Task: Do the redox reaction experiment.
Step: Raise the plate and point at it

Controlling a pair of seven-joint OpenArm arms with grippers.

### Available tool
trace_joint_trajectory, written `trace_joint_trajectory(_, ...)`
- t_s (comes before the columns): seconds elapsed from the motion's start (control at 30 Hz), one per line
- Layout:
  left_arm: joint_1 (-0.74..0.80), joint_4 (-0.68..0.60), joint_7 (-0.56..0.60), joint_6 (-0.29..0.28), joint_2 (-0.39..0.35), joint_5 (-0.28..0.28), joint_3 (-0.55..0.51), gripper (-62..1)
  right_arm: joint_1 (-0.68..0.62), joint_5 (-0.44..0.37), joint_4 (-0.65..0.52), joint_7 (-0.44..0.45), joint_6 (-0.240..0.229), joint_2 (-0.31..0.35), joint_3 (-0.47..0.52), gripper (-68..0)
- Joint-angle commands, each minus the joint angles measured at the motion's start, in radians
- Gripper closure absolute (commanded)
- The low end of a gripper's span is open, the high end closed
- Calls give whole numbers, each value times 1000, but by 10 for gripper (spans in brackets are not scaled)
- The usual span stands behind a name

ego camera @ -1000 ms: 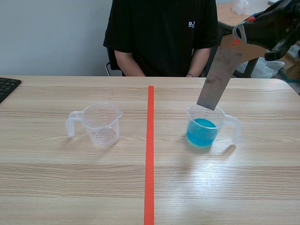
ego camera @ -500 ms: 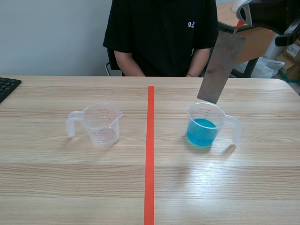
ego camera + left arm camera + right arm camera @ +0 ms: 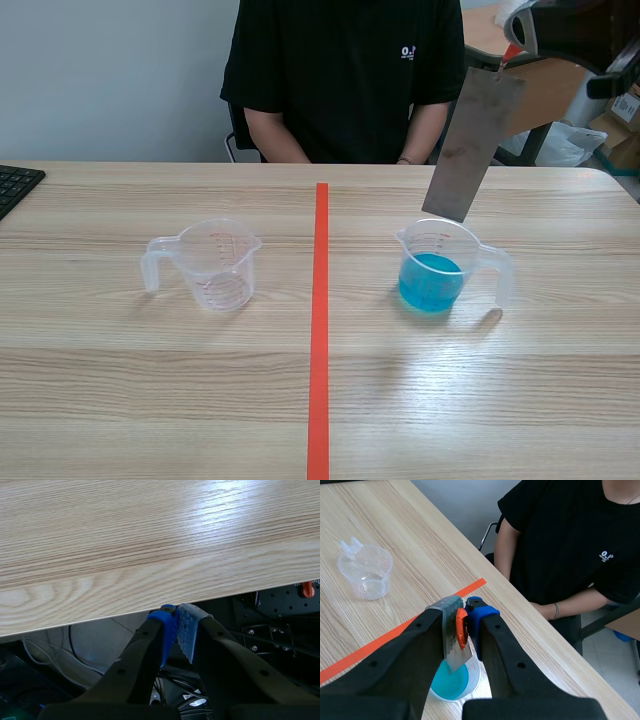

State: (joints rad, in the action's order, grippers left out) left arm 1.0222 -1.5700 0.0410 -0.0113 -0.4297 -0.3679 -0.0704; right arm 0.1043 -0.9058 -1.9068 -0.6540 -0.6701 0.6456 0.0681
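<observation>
right arm: raised at the far right, gripper [image 3: 515, 45] clamped on the top end of a grey metal strip [image 3: 468, 150]. the strip hangs tilted, its lower edge just above the rim of the cup of blue liquid [image 3: 433, 272].
left gripper [image 3: 176, 625]: fingers closed on nothing, just off the table edge.
surface: pale wood table [image 3: 150, 380]; empty clear cup [image 3: 215, 262]; keyboard corner [image 3: 15, 185].
room: person in black [image 3: 340, 70] seated across.

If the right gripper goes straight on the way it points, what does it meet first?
Probably the cup of blue liquid: the metal strip held by the right gripper hangs just above its mouth.
</observation>
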Motion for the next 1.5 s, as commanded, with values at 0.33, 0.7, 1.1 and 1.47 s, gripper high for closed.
trace_joint_trajectory(0.33, -80, -10, 67, -154, -264, -12, 6, -44, 12, -8, -4, 13, 3, 16, 12, -15)
trace_joint_trajectory(0.7, -404, -25, 127, -233, -571, -18, 192, -44, 12, -8, -4, 13, 3, 16, 12, -15)
trace_joint_trajectory(1.1, -987, -30, 11, -212, -470, 48, 644, -44, 12, -8, -4, 13, 3, 16, 12, -15)
trace_joint_trajectory(1.47, -1255, 74, -111, -182, -210, 166, 784, -44, 12, -8, -4, 13, 3, 16, 12, -15)
